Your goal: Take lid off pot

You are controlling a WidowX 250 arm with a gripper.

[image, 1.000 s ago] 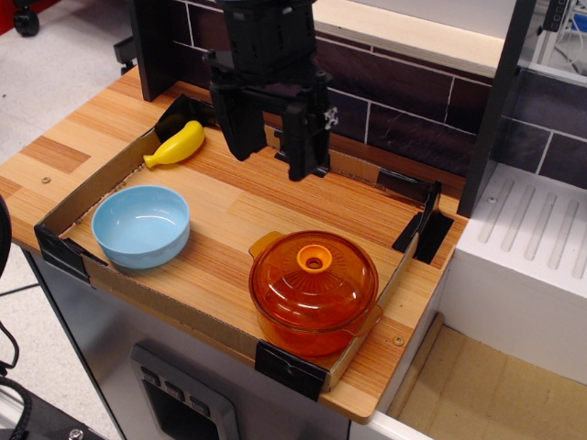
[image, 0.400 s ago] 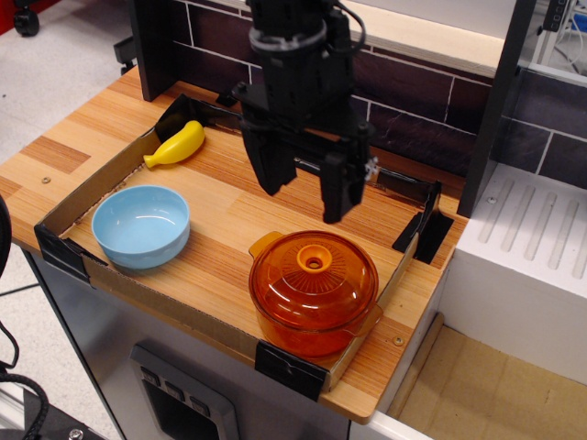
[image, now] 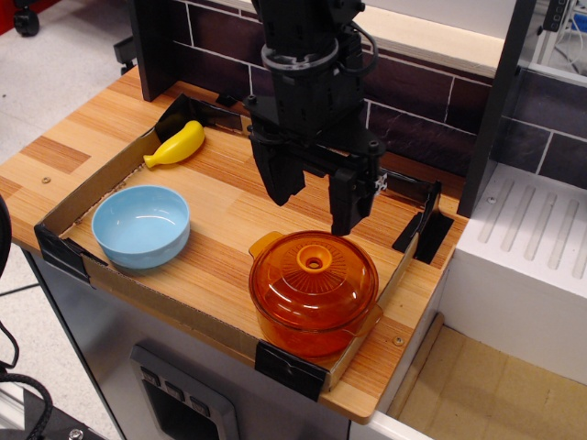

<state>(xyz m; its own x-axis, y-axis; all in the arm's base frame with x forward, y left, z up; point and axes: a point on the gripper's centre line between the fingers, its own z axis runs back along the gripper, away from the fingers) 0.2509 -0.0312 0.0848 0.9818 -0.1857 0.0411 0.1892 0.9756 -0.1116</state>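
A light-blue bowl (image: 141, 225) sits at the far left of the wooden counter (image: 64, 151), well apart from the pot and resting inside the low cardboard wall (image: 101, 165) that fences the work area. Behind the bowl, further from the pot and near the rear corner of that wall, a yellow banana (image: 176, 145) lies on its side.

Moving right, the black gripper (image: 314, 209) hangs from the arm above the counter, just behind the pot. Its two fingers (image: 347, 197) point downward with a clear gap between them, so the jaws stand open and hold nothing. The fingertips are above the level of the pot's rim and touch neither the pot nor the lid.

The pot (image: 315, 312), deep and transparent orange, stands upright at the front right of the walled area, close to the front cardboard edge and to a black corner bracket (image: 290, 370). One small tab handle shows at its rear left rim. The lid (image: 314, 280), domed and transparent orange, sits squarely on the pot, closing it, with its opaque orange ring knob (image: 314, 259) at the centre facing up.

Right of the pot, past the counter's edge, stands a white ribbed unit (image: 532, 247).
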